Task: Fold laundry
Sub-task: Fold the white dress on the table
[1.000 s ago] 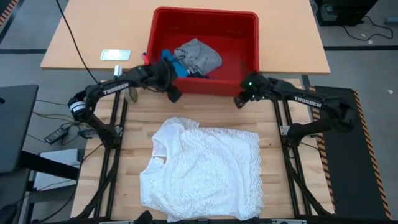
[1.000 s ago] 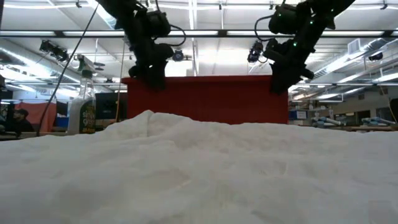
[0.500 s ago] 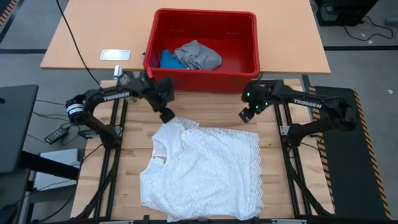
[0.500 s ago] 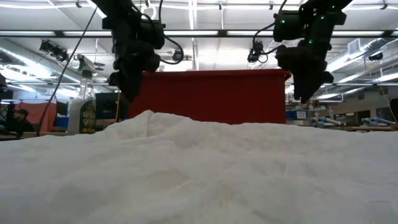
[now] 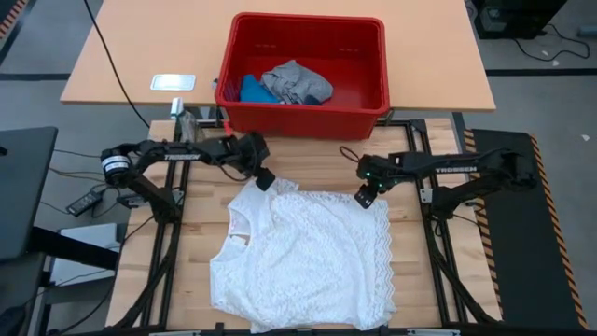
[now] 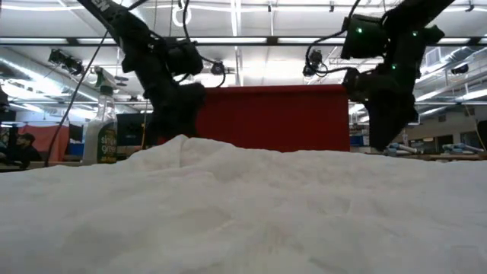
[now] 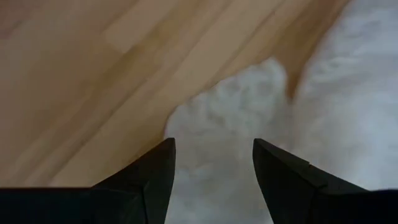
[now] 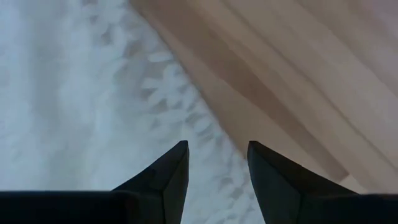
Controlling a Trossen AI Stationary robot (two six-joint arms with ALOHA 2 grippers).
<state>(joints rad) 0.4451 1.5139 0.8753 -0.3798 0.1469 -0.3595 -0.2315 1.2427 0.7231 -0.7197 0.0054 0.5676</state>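
Observation:
The white lacy garment (image 5: pixel 303 252) lies spread flat on the wooden table (image 5: pixel 317 168). My left gripper (image 5: pixel 264 180) stands open just over the garment's far left corner, a sleeve (image 7: pixel 242 99); its fingers straddle the white cloth in the left wrist view. Over the far right corner (image 8: pixel 155 81), my right gripper (image 5: pixel 365 198) is open too, slanting down. I cannot see either one touching the cloth. In the low view the garment (image 6: pixel 243 205) fills the foreground and hides my left gripper's fingertips. A grey garment (image 5: pixel 298 82) and a bright blue one (image 5: pixel 250 91) lie in the red basket (image 5: pixel 373 56).
The red basket stands on the far table just beyond the wooden top. A small flat silver object (image 5: pixel 173 82) lies to its left. Bare wood shows between the basket and the garment's far edge. Black frame rails (image 5: pixel 168 243) run along both sides of the table.
Both grippers have come away from the basket's near wall, toward the table's near edge and down, tipping steeper, to the far corners of the white garment. The garment has stayed where it was.

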